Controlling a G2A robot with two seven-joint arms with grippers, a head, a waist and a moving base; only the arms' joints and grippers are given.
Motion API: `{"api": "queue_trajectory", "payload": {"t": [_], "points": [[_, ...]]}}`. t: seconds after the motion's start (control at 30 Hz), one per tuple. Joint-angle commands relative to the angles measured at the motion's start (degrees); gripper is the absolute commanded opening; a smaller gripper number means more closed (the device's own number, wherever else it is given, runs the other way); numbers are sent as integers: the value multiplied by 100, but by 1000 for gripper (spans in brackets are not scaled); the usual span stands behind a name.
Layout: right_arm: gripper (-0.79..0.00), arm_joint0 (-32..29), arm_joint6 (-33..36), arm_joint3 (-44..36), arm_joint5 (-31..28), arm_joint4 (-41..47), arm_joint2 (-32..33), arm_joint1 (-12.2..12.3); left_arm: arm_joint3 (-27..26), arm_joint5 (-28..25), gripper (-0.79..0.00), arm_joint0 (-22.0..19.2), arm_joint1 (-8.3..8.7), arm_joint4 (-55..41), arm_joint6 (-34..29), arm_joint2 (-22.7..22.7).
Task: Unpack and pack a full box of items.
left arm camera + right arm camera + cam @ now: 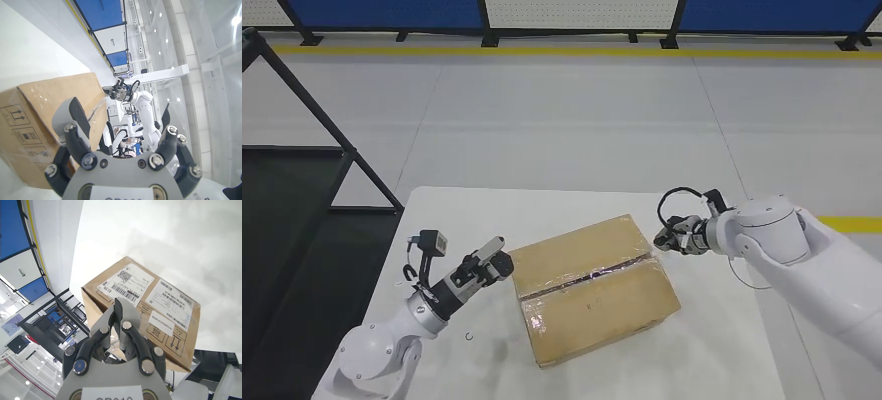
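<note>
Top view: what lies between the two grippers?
The closed cardboard box sits between the left gripper and the right gripper, as the top view shows.

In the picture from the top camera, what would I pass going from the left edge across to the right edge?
black metal frame → left gripper, open → cardboard box, closed and taped along its seam → right gripper, shut
</note>
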Motion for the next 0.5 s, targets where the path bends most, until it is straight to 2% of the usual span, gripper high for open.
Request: {"api": "queue_trajectory", "payload": {"t": [0.0,0.23,0.33,0.47], "points": [[-785,-32,94,19,-2,-81,36,4,5,17,0,2,2,8,-11,-4],[-785,-231,350,-47,-201,-385,279,103,1,64,0,-46,3,44,-14,42],[-785,-383,435,-150,-536,-384,501,175,-4,71,0,-62,3,66,-12,55],[-785,-571,897,-456,-670,-679,614,281,28,93,0,-88,5,80,16,42]]}}
